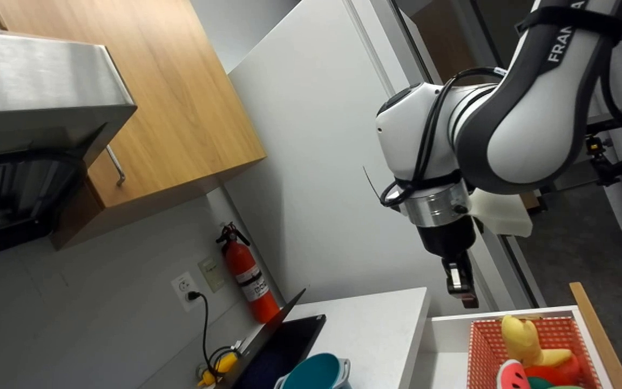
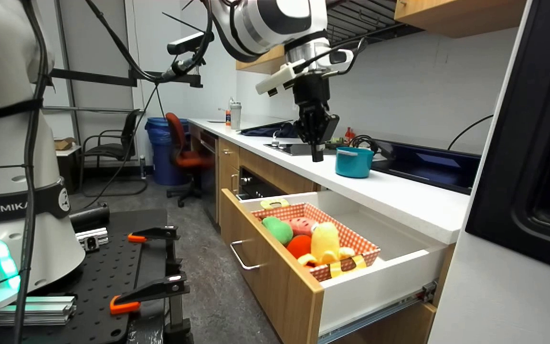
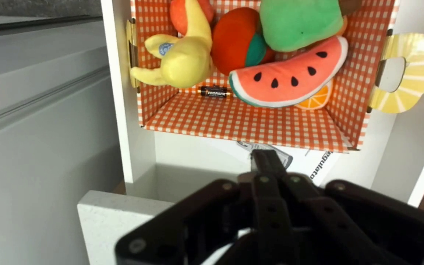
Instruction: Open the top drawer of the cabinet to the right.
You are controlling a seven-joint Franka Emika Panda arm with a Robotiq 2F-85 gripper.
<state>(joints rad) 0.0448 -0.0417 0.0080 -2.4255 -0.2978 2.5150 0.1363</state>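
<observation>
Top drawer [image 2: 279,282] — wide open

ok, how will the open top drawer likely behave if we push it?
The top drawer probably slides straight in: a metal rail shows beneath its side. Its wood-grain front looks rigid, so likely little flex. The plush-looking toys inside probably add little weight.

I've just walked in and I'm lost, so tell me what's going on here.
A Franka arm holds its end effector above the pulled-out top drawer of the low light-wood cabinet. The end effector looks shut, with nothing in its grip, clear of the drawer's metal handle. In the drawer sits a red-and-white checked box holding a plush watermelon slice among other soft toys; a teal pot stands on the white countertop. The opening looks done.
</observation>
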